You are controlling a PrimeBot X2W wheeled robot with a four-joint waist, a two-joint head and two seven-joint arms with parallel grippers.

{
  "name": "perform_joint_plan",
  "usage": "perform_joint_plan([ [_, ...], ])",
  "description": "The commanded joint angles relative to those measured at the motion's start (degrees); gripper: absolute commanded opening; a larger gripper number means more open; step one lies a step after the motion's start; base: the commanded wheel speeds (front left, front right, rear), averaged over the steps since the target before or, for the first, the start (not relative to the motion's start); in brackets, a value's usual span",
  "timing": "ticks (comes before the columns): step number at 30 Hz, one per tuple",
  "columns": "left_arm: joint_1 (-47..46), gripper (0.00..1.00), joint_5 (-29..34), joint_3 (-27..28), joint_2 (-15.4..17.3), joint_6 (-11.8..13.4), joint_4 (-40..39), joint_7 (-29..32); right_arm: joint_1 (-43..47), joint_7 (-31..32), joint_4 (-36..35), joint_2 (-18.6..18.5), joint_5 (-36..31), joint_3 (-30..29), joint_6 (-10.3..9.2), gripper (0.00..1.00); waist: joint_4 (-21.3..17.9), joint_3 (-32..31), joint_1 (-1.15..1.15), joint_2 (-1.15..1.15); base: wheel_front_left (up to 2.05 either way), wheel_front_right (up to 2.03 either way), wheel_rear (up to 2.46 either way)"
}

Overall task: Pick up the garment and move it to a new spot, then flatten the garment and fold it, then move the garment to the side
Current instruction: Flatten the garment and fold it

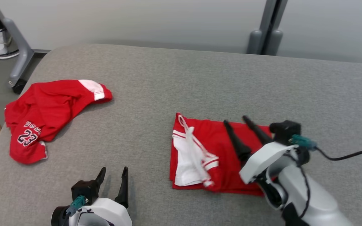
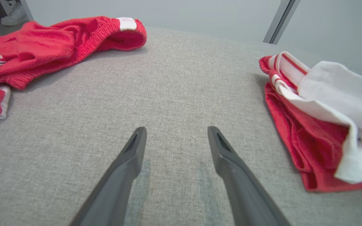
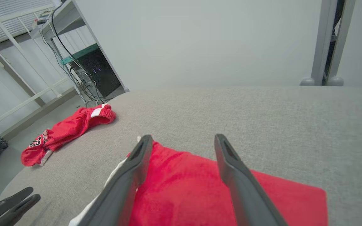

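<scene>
Red cloth with white trim, the folded garment (image 1: 222,147), is seen lying as a compact rectangle on the right half of the grey fabric-covered worktop (image 1: 181,78). Its white panel and drawstring (image 1: 196,147) are turned up on its left part.

The pick-up and the flattening are judged to be done, but not the fold, since the white flap on the left is still loose. Finishing the fold and the move to the side appear to be left.

The right end effector (image 1: 235,119) is held over the red right portion of the garment with its two fingers spread apart and nothing gripped between them. The fingers are not pressed on the cloth. The left end effector (image 1: 114,169) is likewise parted and empty, poised low over bare worktop to the left of the garment and apart from it.

A second red garment marked 23 (image 1: 49,113) is left crumpled near the far left edge, well apart from the folded one. Both garments are laid directly on the worktop fabric rather than in any bin or basket.
</scene>
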Motion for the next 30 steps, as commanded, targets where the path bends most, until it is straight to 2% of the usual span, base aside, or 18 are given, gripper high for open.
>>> perform_joint_plan([
  [1,-0.4,1.0,0.7,0.6,0.2,0.1,-0.3,-0.1,0.8,-0.4,-1.1,-0.8,-2.0,-2.9,0.0,1.0,-1.5,0.0,0.0,0.0,0.0,0.0,0.0],
  [7,-0.6,1.0,1.8,2.8,0.3,0.0,-1.3,-0.1,5.8,-0.4,-5.3,-1.4,-10.2,-14.6,0.0,1.0,-4.7,-0.3,0.0,0.0,0.0,0.0,0.0],
  [14,0.4,1.0,3.0,5.2,0.3,-0.1,-1.9,-0.1,11.3,-0.4,-8.0,-0.8,-16.6,-22.6,0.0,1.0,-7.0,-1.0,0.0,0.0,0.0,0.0,0.0],
  [22,2.7,1.0,4.5,7.4,0.3,-0.7,-2.5,-0.1,16.1,-0.4,-8.9,-0.1,-20.7,-27.9,0.0,1.0,-8.8,-2.6,0.0,0.0,0.0,0.0,0.0],
  [30,5.8,1.0,5.9,9.1,0.2,-0.8,-3.1,-0.1,20.7,-0.4,-10.0,0.3,-23.9,-30.1,0.0,1.0,-9.4,-6.1,0.0,0.0,0.0,0.0,0.0],
])
